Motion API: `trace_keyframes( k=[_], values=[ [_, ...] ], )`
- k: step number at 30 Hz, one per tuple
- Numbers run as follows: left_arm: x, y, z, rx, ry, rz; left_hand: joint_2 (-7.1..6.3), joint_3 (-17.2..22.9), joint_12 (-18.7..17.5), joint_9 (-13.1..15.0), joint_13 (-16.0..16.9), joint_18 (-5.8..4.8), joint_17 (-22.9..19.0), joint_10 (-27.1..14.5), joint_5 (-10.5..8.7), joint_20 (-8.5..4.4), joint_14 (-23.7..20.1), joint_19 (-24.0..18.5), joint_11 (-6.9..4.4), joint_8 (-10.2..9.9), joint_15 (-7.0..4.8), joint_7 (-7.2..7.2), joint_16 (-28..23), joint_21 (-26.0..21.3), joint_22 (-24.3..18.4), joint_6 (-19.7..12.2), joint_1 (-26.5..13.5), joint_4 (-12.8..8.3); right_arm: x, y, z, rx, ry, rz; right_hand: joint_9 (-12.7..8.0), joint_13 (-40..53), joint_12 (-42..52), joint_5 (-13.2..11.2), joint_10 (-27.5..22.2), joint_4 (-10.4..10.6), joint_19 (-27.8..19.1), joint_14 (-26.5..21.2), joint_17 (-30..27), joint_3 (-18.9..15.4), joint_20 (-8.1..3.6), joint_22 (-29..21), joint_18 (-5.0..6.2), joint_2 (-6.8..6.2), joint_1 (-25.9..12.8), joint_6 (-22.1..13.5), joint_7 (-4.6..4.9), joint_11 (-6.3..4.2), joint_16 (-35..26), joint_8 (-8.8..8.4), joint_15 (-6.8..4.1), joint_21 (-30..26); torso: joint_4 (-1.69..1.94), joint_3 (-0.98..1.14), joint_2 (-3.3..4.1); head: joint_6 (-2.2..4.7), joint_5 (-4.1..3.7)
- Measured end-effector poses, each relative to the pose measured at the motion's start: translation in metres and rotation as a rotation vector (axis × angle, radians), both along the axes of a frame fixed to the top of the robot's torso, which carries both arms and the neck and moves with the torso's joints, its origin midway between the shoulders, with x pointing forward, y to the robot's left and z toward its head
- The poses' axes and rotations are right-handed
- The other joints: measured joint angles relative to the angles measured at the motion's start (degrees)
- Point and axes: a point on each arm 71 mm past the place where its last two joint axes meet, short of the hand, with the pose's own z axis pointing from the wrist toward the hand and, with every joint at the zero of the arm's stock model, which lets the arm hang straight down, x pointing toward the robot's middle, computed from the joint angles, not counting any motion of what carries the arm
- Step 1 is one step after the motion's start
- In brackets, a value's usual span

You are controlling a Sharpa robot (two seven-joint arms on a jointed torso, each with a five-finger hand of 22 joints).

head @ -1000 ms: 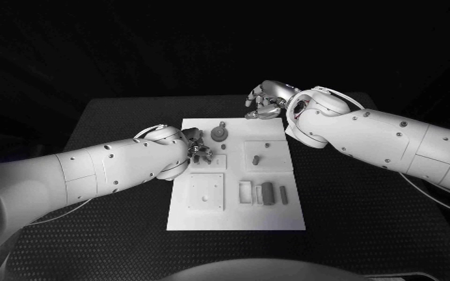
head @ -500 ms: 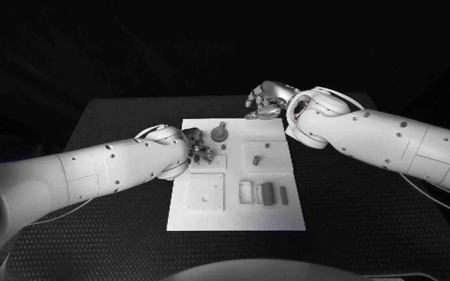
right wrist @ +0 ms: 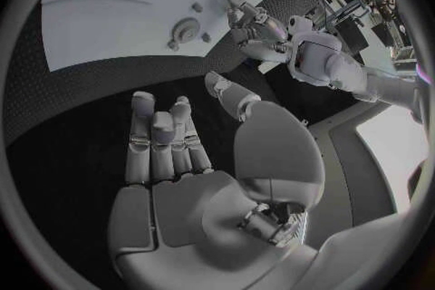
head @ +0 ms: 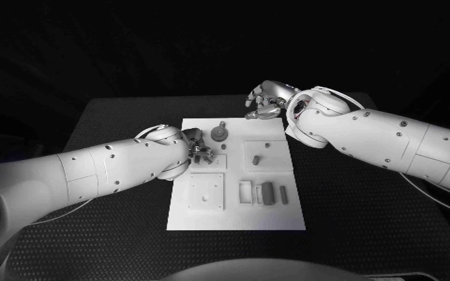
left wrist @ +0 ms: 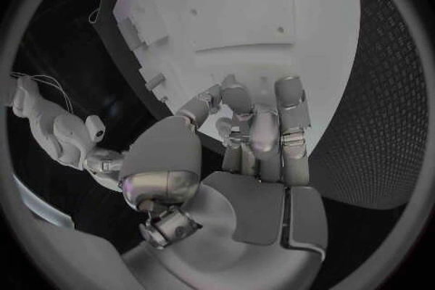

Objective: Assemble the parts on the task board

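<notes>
Left hand (head: 195,149) crowds the board's (head: 235,219) left edge, right hand (head: 266,101) hovers beyond its far edge; the near strip lies open, with parts (head: 268,193) at centre-right.

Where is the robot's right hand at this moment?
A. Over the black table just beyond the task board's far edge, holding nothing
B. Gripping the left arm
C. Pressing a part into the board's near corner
A: the right hand hangs past the far edge of the task board, fingers apart with nothing in them.

The task board (head: 237,219) lies mid-table (head: 112,164), parts (head: 267,193) on it.
</notes>
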Motion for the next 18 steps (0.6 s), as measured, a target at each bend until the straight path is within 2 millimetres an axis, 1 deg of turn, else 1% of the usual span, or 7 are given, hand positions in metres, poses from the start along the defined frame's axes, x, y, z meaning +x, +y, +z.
trace_keyframes(
  k=[8,18],
  values=[
    [0.0,-0.0006,0.0001,0.007,-0.002,-0.008,-0.01,0.01,0.0,0.0,0.0,0.0,0.0,0.0,0.0,0.0,0.0,0.01,0.0,0.0,0.0,0.0,0.0,0.0,0.04,0.0,0.0,0.01,0.0002,-0.0002,-0.0005,0.009,0.011,-0.003,0.0,0.0,0.0,0.0,0.0,0.0,0.0,0.0,0.0,0.0,0.0,0.0,0.0,0.0,0.0,0.06,-0.06,0.0,0.0,0.0,0.0,0.0,-0.01,0.01,0.0,0.08,-0.05],
    [-0.0002,-0.0005,0.0001,0.016,-0.005,-0.016,-0.06,0.03,0.0,0.0,-0.08,0.0,-0.45,0.01,-0.04,0.08,0.0,0.09,0.0,0.0,0.0,-0.08,0.0,0.0,0.03,0.08,0.06,0.03,0.0004,-0.0006,-0.0009,0.012,0.017,-0.005,0.0,0.0,0.19,0.0,0.0,0.0,0.0,0.0,0.0,0.0,0.0,0.0,0.0,0.0,0.0,0.11,-0.13,0.0,0.0,0.0,0.0,0.0,0.0,0.01,-0.02,-0.08,0.09]
  ],
)
